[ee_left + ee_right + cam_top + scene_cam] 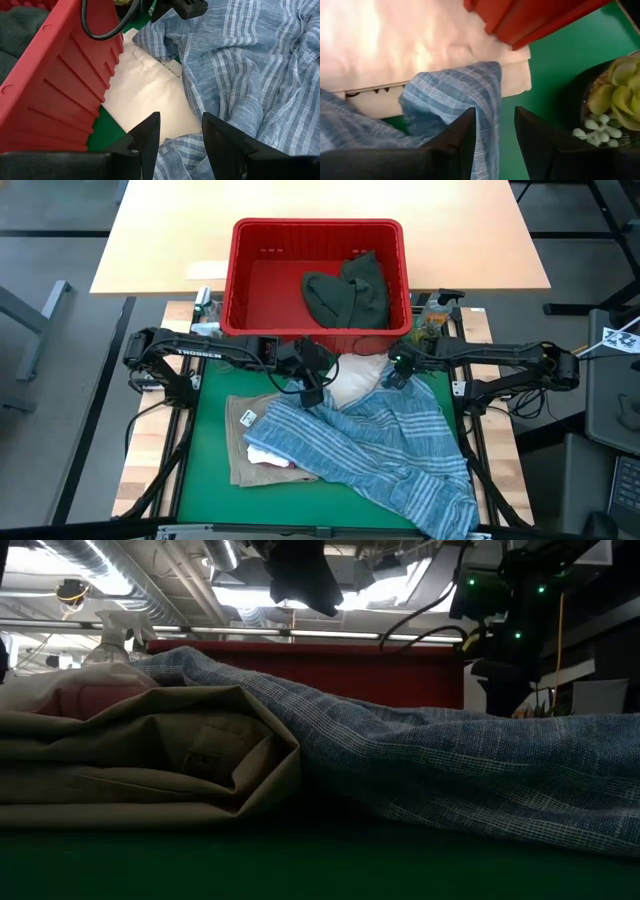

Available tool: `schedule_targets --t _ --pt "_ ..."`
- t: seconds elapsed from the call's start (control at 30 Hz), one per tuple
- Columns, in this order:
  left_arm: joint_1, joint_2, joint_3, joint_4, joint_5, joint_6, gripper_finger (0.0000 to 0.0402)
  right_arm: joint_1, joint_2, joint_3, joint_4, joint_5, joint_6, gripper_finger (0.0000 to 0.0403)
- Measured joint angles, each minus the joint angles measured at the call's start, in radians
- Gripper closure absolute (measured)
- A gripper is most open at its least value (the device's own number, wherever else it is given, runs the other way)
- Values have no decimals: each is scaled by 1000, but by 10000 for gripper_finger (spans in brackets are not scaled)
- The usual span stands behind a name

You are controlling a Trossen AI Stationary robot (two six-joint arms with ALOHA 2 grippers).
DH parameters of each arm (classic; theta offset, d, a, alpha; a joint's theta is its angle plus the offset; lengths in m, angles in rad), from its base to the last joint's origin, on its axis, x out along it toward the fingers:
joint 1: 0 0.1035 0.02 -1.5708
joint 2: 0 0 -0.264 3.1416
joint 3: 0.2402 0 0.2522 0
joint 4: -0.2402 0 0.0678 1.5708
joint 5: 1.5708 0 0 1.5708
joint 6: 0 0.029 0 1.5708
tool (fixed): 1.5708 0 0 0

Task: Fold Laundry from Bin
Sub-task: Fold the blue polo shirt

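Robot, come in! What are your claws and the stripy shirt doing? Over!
Both end effectors, left and right, open, empty, over striped shirt. Shirt spread, unfolded. Dark green garment in bin.

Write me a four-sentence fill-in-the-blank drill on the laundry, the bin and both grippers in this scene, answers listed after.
1. The only garment left inside the red bin is dark ____.
2. The blue-white striped shirt lies spread on a mat coloured ____.
3. The tan garment lies partly ____ the striped shirt.
4. The left gripper and right gripper both hover over cloth with their fingers ____ and nothing held.

Missing words: green; green; under; open
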Motion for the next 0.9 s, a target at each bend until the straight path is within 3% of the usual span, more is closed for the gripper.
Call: schedule_targets --t 0.27,0.53,0.63,0.8,0.9 --pt "-5 1 0 0 0 -8 260 1 0 -10 -3 -17 0 267" --pt "-13 1 0 0 0 -9 260 1 0 -112 44 -18 1 271" --pt "-13 1 -1 0 0 -9 260 1 0 -109 53 -18 2 300" --pt "-12 1 -1 1 0 -8 260 1 -1 -61 15 -30 -22 391" --pt "-12 1 -1 1 -1 -8 260 2 -1 5 -47 -58 -31 381"
